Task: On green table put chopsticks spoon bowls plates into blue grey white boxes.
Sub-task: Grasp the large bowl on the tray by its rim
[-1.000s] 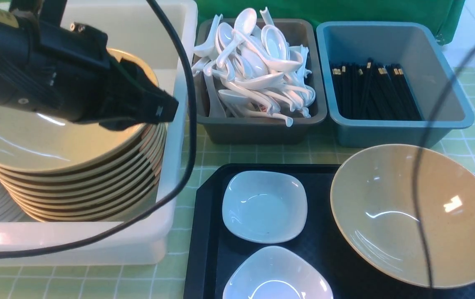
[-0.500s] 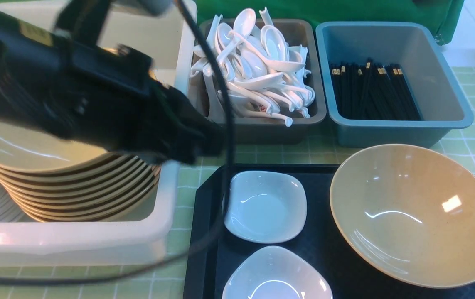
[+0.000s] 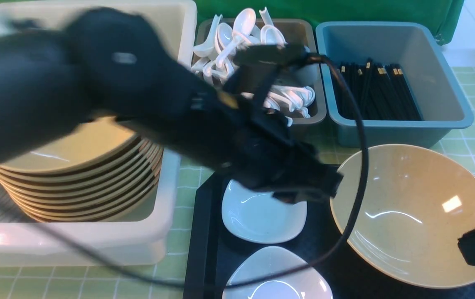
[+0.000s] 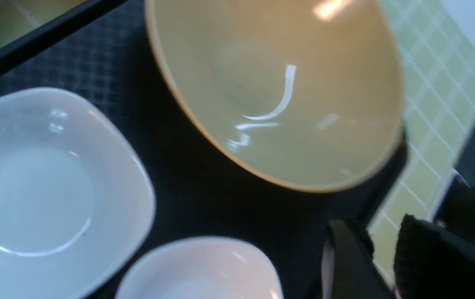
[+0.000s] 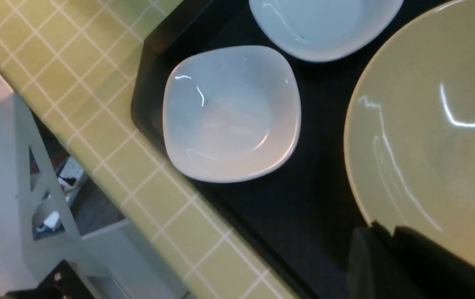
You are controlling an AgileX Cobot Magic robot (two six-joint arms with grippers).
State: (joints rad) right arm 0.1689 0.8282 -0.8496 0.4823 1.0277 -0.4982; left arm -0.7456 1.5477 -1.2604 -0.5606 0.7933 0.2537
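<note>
A large tan bowl (image 3: 412, 216) and two small white square dishes (image 3: 262, 211) (image 3: 274, 278) sit on a black tray (image 3: 204, 232). My left gripper (image 3: 326, 187) hangs blurred over the tray, between the far white dish and the bowl's left rim. In the left wrist view the left gripper (image 4: 380, 245) is open and empty, with green table showing between its fingers. My right gripper (image 3: 466, 247) shows at the bowl's near right rim. In the right wrist view the right gripper (image 5: 389, 236) is closing on the bowl's (image 5: 436, 137) edge.
A white box (image 3: 166, 207) at the left holds a stack of tan plates (image 3: 75, 166). A grey box (image 3: 262, 128) holds white spoons (image 3: 229, 45). A blue box (image 3: 391, 128) holds black chopsticks (image 3: 374, 91). A black cable (image 3: 360, 137) loops over the tray.
My left arm has swung right from over the plate stack to over the tray. My right gripper has come into view at the lower right.
</note>
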